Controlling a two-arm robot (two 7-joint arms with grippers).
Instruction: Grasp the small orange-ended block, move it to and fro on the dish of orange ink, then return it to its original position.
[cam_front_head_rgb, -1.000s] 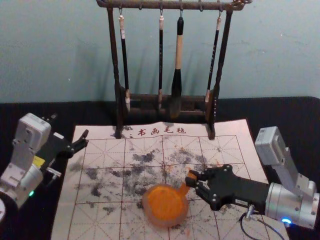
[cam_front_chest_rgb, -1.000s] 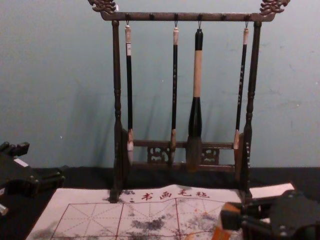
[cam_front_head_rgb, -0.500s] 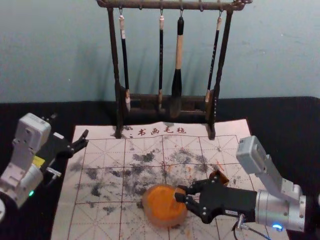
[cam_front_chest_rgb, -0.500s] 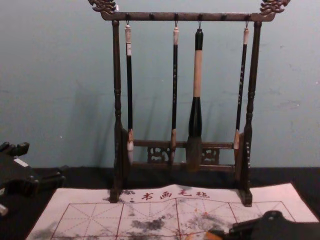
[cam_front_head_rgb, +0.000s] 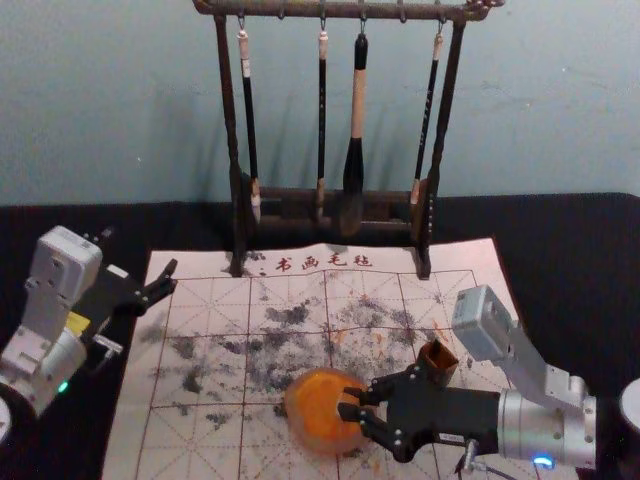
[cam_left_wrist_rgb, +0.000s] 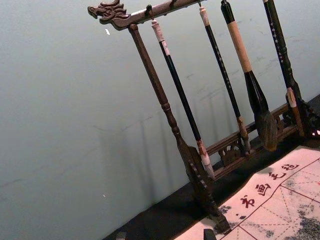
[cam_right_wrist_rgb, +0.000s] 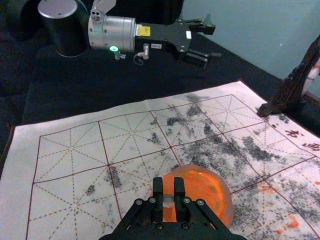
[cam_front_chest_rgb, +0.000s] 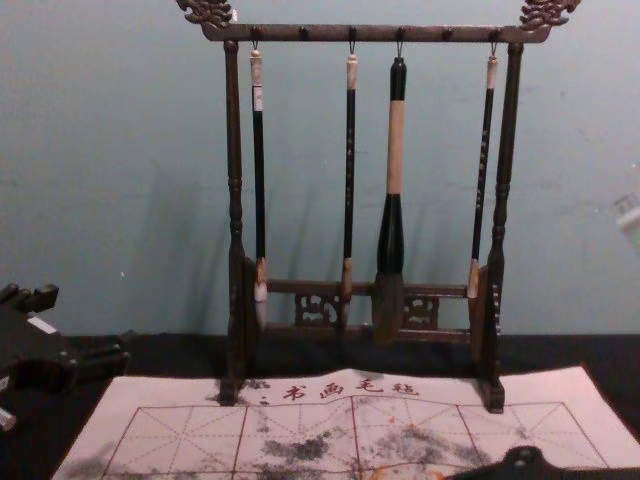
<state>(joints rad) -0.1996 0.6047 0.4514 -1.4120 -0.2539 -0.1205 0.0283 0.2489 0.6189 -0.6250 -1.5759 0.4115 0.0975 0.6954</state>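
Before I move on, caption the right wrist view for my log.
Right gripper holding a small block at the dish of orange ink, gridded mat beneath, left gripper idle beyond.

Carved dark wood forms the rack (cam_front_chest_rgb: 375, 34), while the thickest brush (cam_front_chest_rgb: 391, 225) pairs glossy black with a pale, wood-like band and fibrous bristles. The mat (cam_front_head_rgb: 190, 440) looks like matt, faintly wrinkled cloth over matt black fabric (cam_front_head_rgb: 575, 240). The dish (cam_right_wrist_rgb: 229, 200) appears smooth and translucent; the right arm's cuff (cam_front_head_rgb: 530, 425) is smooth, silvery metal.
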